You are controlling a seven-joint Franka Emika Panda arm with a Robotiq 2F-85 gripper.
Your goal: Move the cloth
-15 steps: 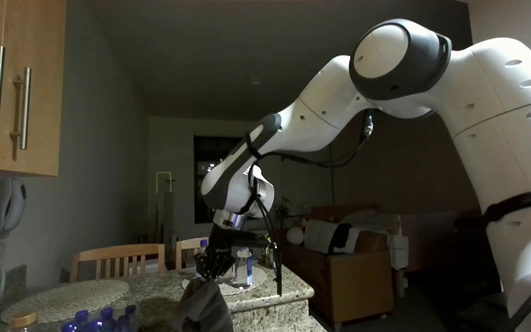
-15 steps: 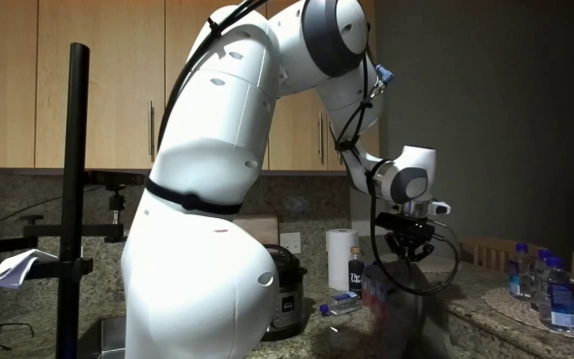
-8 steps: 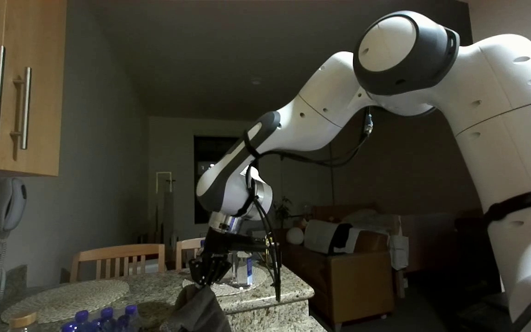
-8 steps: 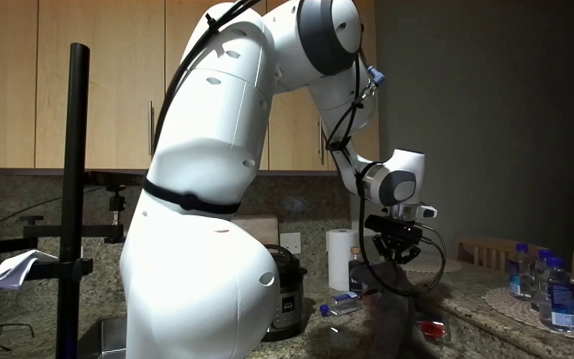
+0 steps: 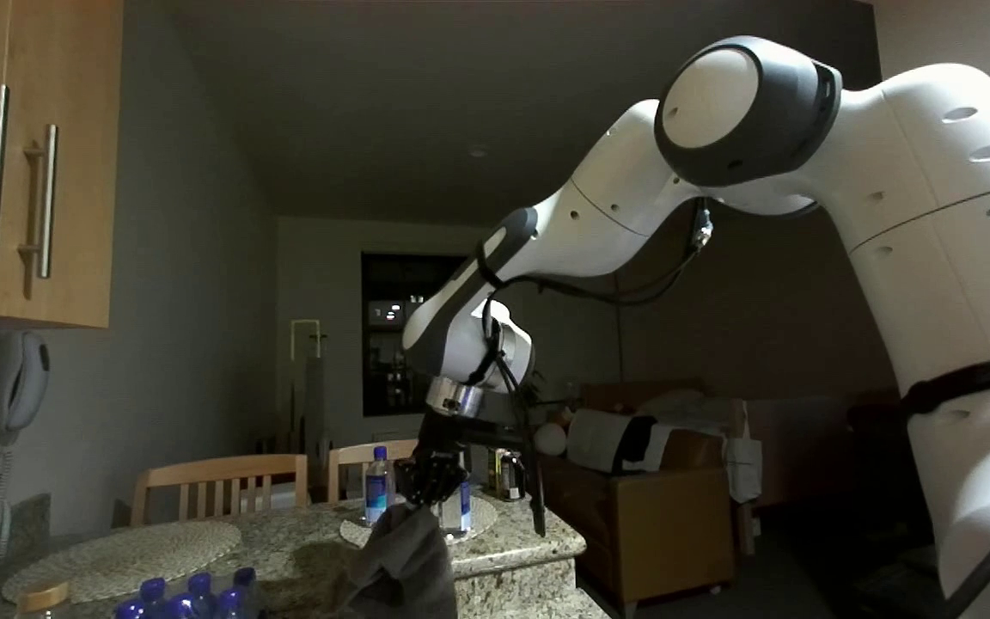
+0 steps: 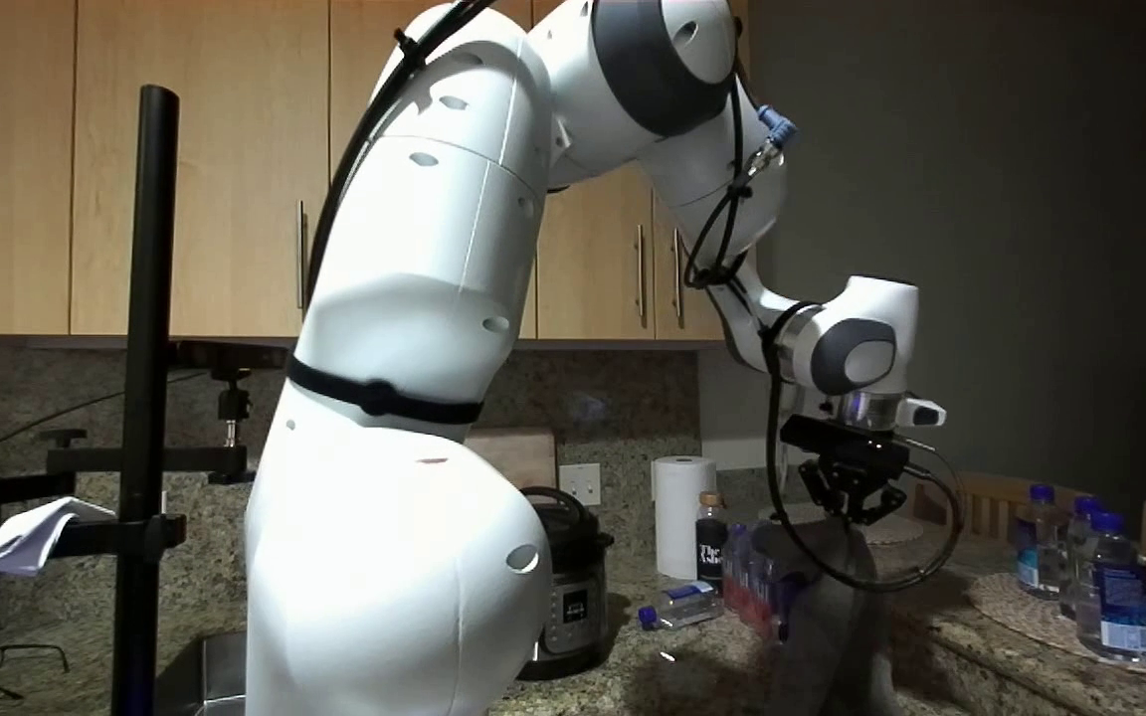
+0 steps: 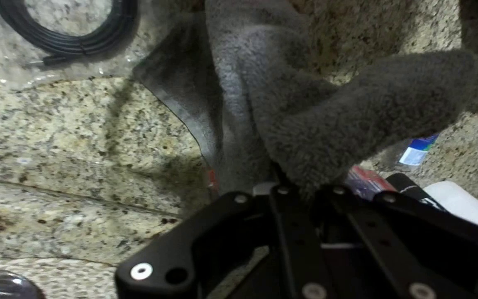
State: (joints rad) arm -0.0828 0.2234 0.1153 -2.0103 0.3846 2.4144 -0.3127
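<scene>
The grey fuzzy cloth [image 5: 405, 563] hangs from my gripper [image 5: 422, 501] in an exterior view, and its lower part runs out of the frame. In an exterior view the cloth [image 6: 827, 607] hangs in dark folds under the gripper [image 6: 847, 515], in front of several bottles. In the wrist view the gripper [image 7: 309, 192] is shut on a bunched part of the cloth [image 7: 280, 104], which spreads upward in folds and drapes above the speckled counter. Whether its lower end touches the counter is hidden.
Bottles [image 6: 1120, 597] stand on a woven mat on the raised granite ledge [image 6: 961, 636]. A lying bottle [image 6: 682, 607], a pressure cooker [image 6: 578, 607] and a paper towel roll [image 6: 682, 512] are on the lower counter. A coiled black cable [image 7: 77, 43] lies below the wrist camera.
The gripper and the held cloth first moved left in both exterior views, then back right, past where they were a second ago. The cloth has swung and stays held.
</scene>
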